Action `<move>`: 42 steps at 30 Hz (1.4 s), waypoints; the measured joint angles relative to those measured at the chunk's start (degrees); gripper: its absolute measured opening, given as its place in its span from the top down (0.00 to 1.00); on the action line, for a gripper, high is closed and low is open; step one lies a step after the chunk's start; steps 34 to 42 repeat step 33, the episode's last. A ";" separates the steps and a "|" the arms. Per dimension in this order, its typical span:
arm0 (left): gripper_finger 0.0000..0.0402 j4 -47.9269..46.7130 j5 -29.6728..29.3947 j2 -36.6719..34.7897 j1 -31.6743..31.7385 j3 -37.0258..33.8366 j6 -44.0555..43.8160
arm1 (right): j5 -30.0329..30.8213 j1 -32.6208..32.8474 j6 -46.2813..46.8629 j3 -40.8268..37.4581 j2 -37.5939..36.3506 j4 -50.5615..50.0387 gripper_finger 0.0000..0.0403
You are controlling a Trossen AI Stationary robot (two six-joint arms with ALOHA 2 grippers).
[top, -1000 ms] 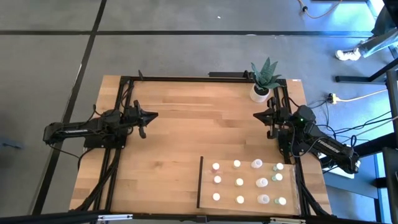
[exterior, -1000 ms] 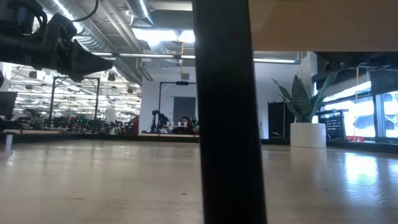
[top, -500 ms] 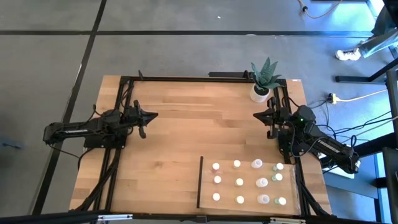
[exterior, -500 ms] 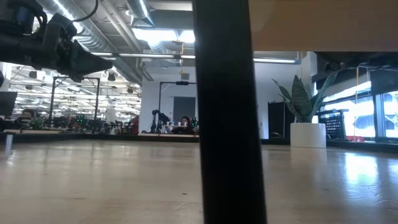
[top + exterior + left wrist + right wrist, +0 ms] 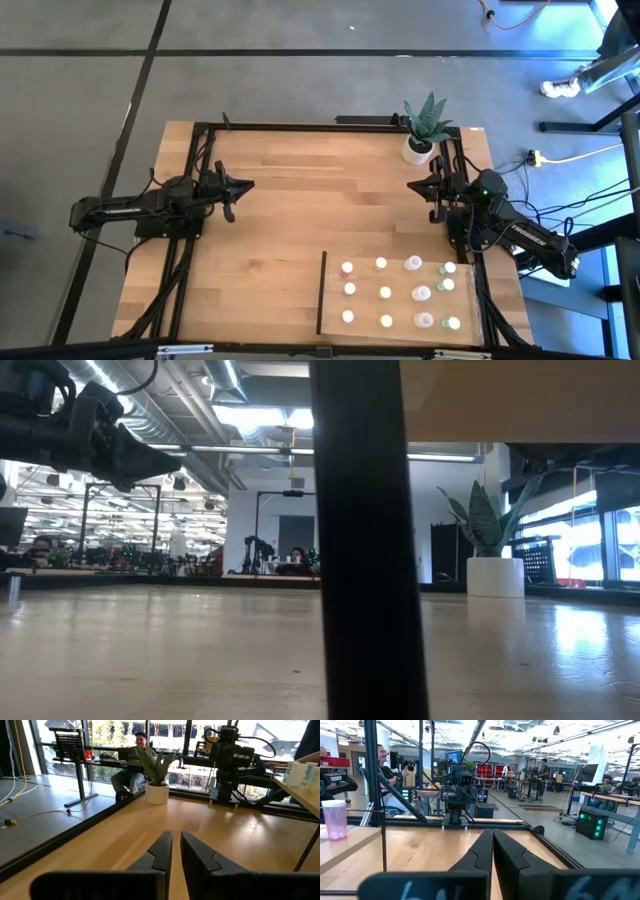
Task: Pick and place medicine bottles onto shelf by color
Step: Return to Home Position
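Observation:
Several tiny medicine bottles (image 5: pixel 385 293) stand in rows on the shelf (image 5: pixel 335 300), a pale panel with a dark left edge at the table's near right. The left column looks pinkish (image 5: pixel 350 288), the others whitish, pale yellow or greenish. One pink-tinted bottle (image 5: pixel 335 820) shows in the right wrist view. My left gripper (image 5: pixel 248 185) hangs level over the table's left middle, shut and holding nothing, its fingers (image 5: pixel 165 852) close together. My right gripper (image 5: pixel 412 185) hangs level near the right edge, far of the shelf, shut and holding nothing (image 5: pixel 492 850).
A white pot with a green plant (image 5: pixel 420 140) stands at the far right corner, just beyond my right gripper. A dark upright post (image 5: pixel 365 540) close to the low camera hides the table's middle. A person (image 5: pixel 135 750) sits beyond the far edge.

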 joint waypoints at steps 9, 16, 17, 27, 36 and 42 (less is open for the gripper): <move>0.93 0.00 0.02 0.02 -0.01 0.00 0.02 | 0.00 0.00 0.02 0.00 0.00 -0.01 0.96; 0.95 -0.02 0.02 0.02 -0.01 0.00 0.02 | 0.00 0.00 -0.02 0.00 0.00 -0.01 0.96; 0.96 0.00 0.00 0.00 -0.01 0.00 0.02 | 0.00 0.00 0.03 0.00 0.00 -0.01 0.96; 0.99 0.00 0.02 0.02 0.01 0.00 0.02 | 0.00 0.00 0.00 0.00 0.00 -0.01 0.96; 1.00 -0.01 0.01 0.02 -0.01 0.00 0.01 | 0.00 0.00 0.01 0.00 0.02 0.00 0.96; 1.00 -0.01 0.01 0.02 -0.01 0.00 0.01 | 0.00 0.00 0.01 0.00 0.02 0.00 0.96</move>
